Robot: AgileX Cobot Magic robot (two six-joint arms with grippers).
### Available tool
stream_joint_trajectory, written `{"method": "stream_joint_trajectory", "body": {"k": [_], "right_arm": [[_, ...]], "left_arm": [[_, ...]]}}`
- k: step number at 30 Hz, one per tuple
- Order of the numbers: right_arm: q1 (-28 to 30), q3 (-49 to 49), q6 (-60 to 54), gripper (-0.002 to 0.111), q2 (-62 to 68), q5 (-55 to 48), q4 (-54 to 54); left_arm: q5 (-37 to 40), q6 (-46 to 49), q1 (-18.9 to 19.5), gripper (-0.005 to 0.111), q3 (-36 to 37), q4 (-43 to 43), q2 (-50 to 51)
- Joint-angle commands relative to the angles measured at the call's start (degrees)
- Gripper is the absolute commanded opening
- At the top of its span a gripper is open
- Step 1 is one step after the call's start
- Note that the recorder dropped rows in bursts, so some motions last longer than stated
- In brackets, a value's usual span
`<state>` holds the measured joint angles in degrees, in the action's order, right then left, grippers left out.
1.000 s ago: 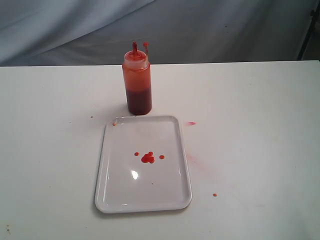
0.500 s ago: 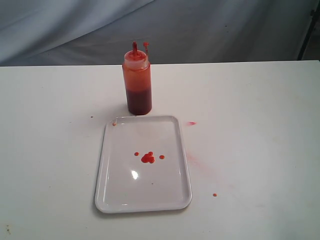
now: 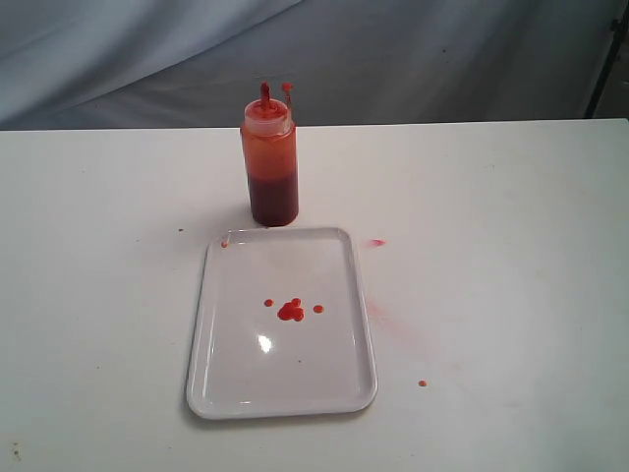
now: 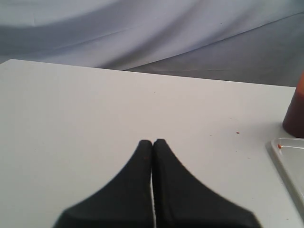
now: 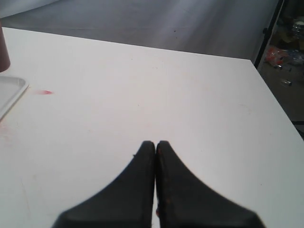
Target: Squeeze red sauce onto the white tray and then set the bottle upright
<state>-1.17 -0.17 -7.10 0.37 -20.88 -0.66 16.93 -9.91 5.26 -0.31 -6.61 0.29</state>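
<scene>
Both clenched shut on nothing, left fingers [image 4: 135,185] and right fingers [image 5: 135,185] sit apart from the bottle [image 3: 270,167], upright just behind the white tray [image 3: 295,388], likely nearer the left.

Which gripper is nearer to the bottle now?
Left, probably. The bottle is only partly in view, well away from the left gripper; from the right gripper it looks smaller and farther.

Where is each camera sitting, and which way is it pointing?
Exterior: raised before the table, looking down at tray and upright bottle behind; no robot parts.
Left wrist: low left of tray, looking across the table past bottle base, tray corner; left gripper, jaws shut.
Right wrist: low right of tray, likewise; right gripper, jaws shut.
All three show bottle, tray.
</scene>
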Motion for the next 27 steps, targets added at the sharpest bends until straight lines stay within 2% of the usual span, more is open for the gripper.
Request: {"method": "stream_joint_trajectory", "body": {"k": [1, 25, 27], "right_arm": [[0.4, 0.2, -0.5, 0.000, -0.4, 0.2, -0.4], [0.4, 0.2, -0.5, 0.000, -0.4, 0.4, 0.1], [0.4, 0.2, -0.5, 0.000, -0.4, 0.4, 0.1]], "left_arm": [[-0.4, -0.3, 0.1, 0.000, 0.3, 0.0, -0.3], [-0.4, -0.3, 0.1, 0.000, 0.3, 0.0, -0.3], [-0.4, -0.3, -0.9, 0.000, 0.3, 0.0, -0.3]]}}
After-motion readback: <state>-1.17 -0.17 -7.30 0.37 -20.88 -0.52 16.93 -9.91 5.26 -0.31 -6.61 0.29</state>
